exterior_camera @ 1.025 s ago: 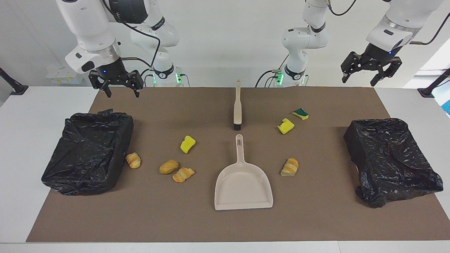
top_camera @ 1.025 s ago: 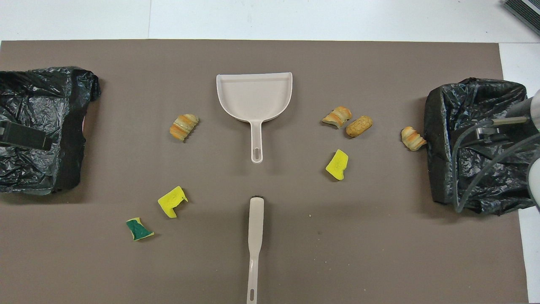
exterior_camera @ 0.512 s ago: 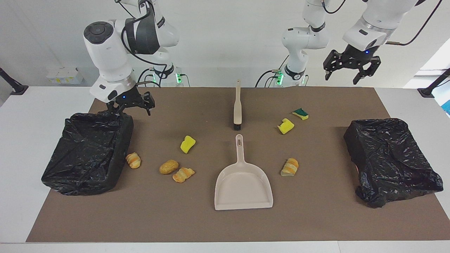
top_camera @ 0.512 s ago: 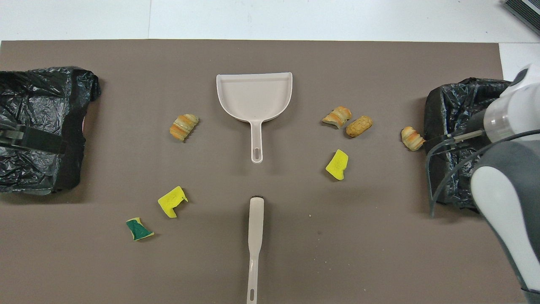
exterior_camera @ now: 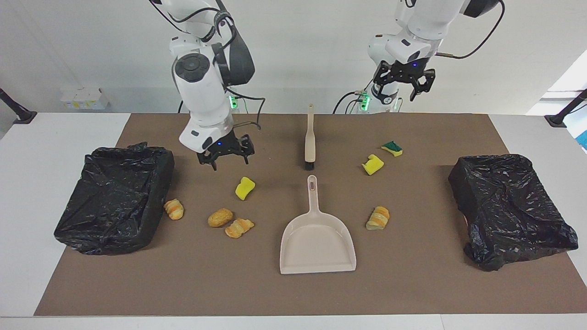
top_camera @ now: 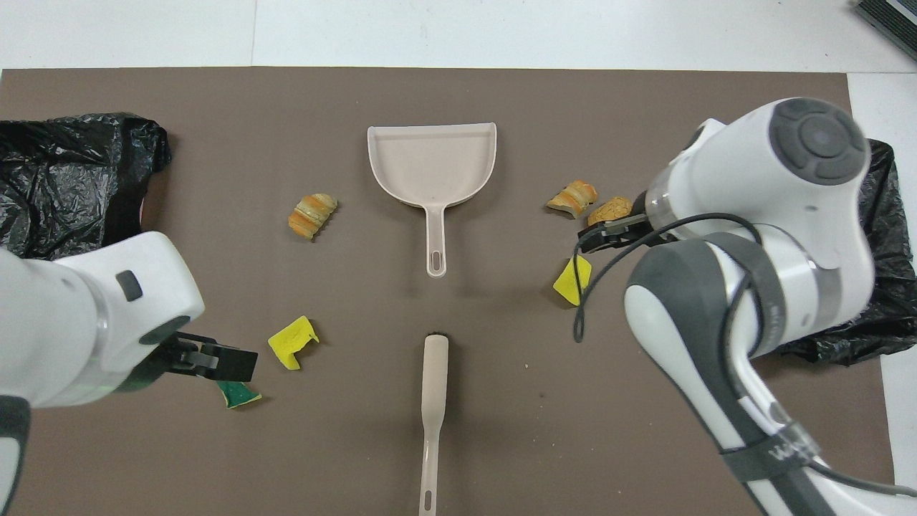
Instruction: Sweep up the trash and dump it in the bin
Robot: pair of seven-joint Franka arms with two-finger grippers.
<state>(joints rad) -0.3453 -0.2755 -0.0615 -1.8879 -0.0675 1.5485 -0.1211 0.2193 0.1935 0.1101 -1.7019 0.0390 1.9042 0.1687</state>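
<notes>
Several pieces of trash lie on the brown mat: a yellow sponge [exterior_camera: 245, 188], a bread roll [exterior_camera: 220, 217], a croissant [exterior_camera: 238, 227] and another croissant [exterior_camera: 174, 209] beside the bin [exterior_camera: 114, 197] at the right arm's end. A third croissant [exterior_camera: 378, 217], a yellow sponge [exterior_camera: 373, 164] and a green-topped sponge [exterior_camera: 392, 148] lie toward the left arm's end. The beige dustpan [exterior_camera: 318, 240] and the brush [exterior_camera: 310, 137] lie in the middle. My right gripper [exterior_camera: 229, 162] hangs open, well above the mat by the yellow sponge. My left gripper [exterior_camera: 401, 91] hangs open, high over the mat's edge at the robots' end.
A second black-bagged bin [exterior_camera: 509, 206] stands at the left arm's end of the mat. In the overhead view the right arm [top_camera: 752, 236] covers part of the bin at its end, and the left arm [top_camera: 93, 315] covers the mat beside the green sponge [top_camera: 236, 394].
Both arms swung in toward the middle of the table. The right gripper came down from beside its bin to by the yellow sponge. The left gripper stayed high. Both remain open.
</notes>
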